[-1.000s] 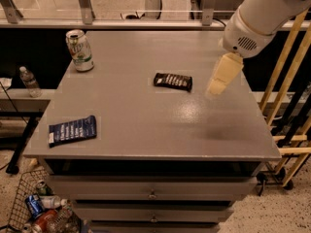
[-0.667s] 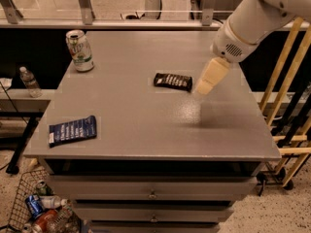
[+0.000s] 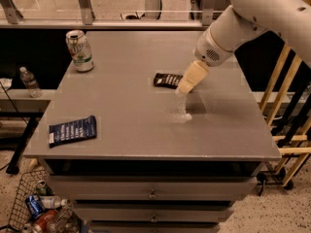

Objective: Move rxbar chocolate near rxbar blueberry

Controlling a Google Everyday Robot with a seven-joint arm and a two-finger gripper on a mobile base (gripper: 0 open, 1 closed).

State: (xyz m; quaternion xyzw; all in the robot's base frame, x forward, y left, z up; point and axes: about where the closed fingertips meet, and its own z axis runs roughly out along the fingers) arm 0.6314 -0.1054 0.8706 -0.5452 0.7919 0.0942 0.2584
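Note:
The rxbar chocolate (image 3: 167, 80), a small dark brown-black bar with pale lettering, lies flat near the middle of the grey table (image 3: 136, 120). The rxbar blueberry (image 3: 73, 130), a navy blue bar with white lettering, lies at the table's front left corner. My gripper (image 3: 186, 85) comes in from the upper right on a white arm and hangs just over the right end of the chocolate bar, pointing down and to the left.
A green and white can (image 3: 79, 50) stands at the table's back left corner. A plastic bottle (image 3: 30, 81) stands on a shelf to the left. A wire basket (image 3: 36, 210) with cans sits on the floor at the lower left. Wooden frames (image 3: 286, 106) stand on the right.
My arm has swung left and down, bringing the gripper from right of the chocolate bar to its right end. The bars and the can have not moved.

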